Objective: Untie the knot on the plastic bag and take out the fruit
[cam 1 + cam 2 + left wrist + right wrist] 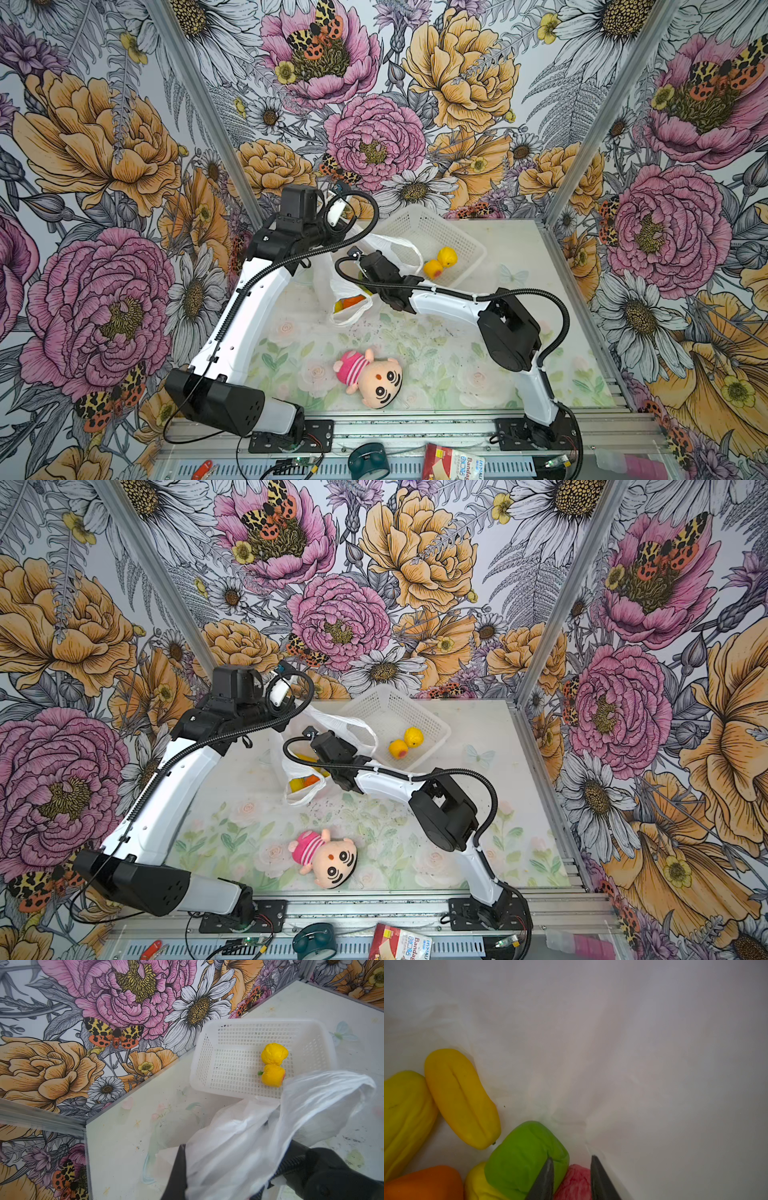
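**Fig. Right arm reaching into the opened bag.** The plastic bag (pixel 328 286) stands at 10 o'clock from the bench centre in both top views, with its mouth upward. No knot shows, and one handle (pixel 401 245) hangs as a loose loop toward the basket (pixel 415 216).

The left fingers (pixel 178 1167) are clenched on a bunched fold of the bag's rim and hold it raised. The right fingers (pixel 600 1180) are inside the bag and parted, straddling the pink-red fruit (pixel 575 1180). One finger lies against the green fruit (pixel 521 1157). Whether they press on either fruit cannot be told. Two long yellow pieces (pixel 460 1099) and an orange one (pixel 423 1182) lie just beside these.

*Handling (judged).*
- **Bag:** The film is thin, limp and slippery, and probably easy to tear, so it is best held by gathered rim or handle.
- **Fruit:** The pieces look light, soft and glossy, with creased skins. A gentle pinch across the short axis at mid-body should serve, keeping the film out of the fingers.

*Setting.* The bench (pixel 519 257) is smooth, printed with pale flowers and flecked with dark specks. Floral panels on metal posts enclose it. The basket sits at 12 o'clock and holds two yellow fruit (pixel 447 256). A plush doll (pixel 370 376) lies at 7 o'clock, well apart from the bag.
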